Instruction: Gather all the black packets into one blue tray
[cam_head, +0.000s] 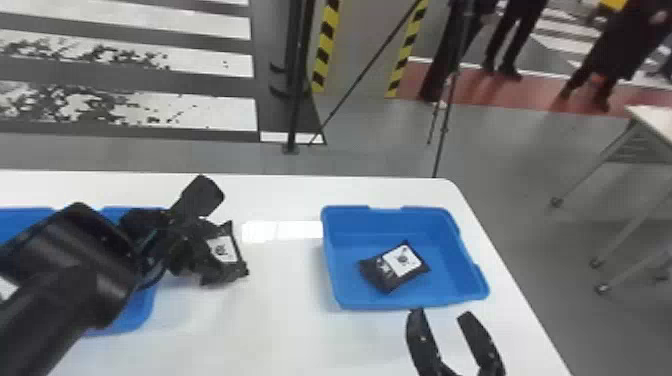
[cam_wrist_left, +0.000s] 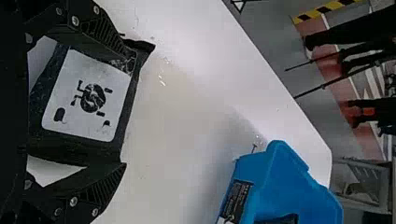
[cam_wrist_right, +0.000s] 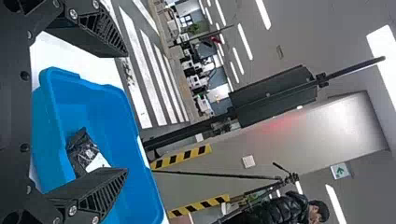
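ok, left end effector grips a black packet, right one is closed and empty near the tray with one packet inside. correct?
Not closed: head view shows the right end effector open, empty near the tray with one packet inside. Left end effector grips a black packet.

We see a bright indoor scene, with white strip lights (cam_wrist_right: 245, 42) shining from the ceiling in the right wrist view. In the head view we catch pale glare on the desk (cam_head: 290, 320); in the left wrist view soft shadow falls beside the blue tray (cam_wrist_left: 289, 182).
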